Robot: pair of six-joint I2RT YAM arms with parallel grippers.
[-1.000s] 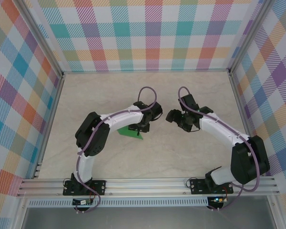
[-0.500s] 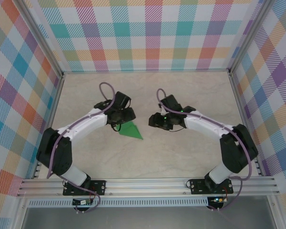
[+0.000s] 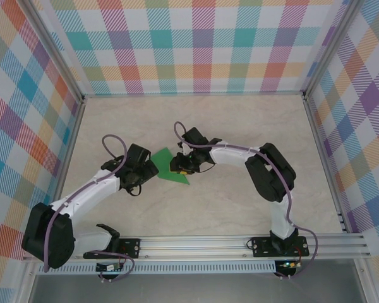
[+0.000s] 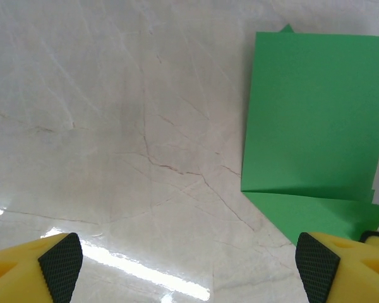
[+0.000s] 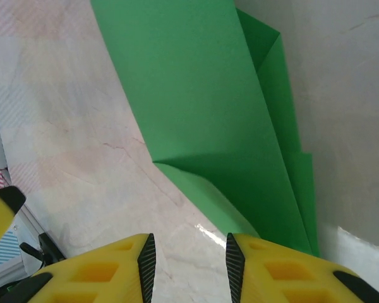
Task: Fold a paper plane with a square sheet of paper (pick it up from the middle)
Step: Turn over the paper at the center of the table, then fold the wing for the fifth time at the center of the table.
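The green sheet of paper [image 3: 166, 156] lies flat on the table between the two grippers, folded into a layered, pointed shape. In the left wrist view the paper [image 4: 312, 107] fills the upper right, with a crease and a lower flap. My left gripper [image 3: 151, 170] sits at its left edge, open wide [image 4: 188, 271] over bare table. My right gripper [image 3: 178, 166] is at the paper's right side, low over it. Its jaws [image 5: 189, 268] stand open with table between them, and the right finger [image 5: 284, 271] overlaps the paper's [image 5: 196, 95] lower edge. Nothing is held.
The pale marble tabletop [image 3: 240, 126] is boxed in by checked walls and a metal frame rail [image 3: 196, 243] along the near edge. The right arm's elbow [image 3: 268, 170] bends back over the table's right middle.
The left arm has drawn back to the left and toward the near edge, uncovering more of the paper. The right arm has swung left, bringing its gripper to the paper's right side.
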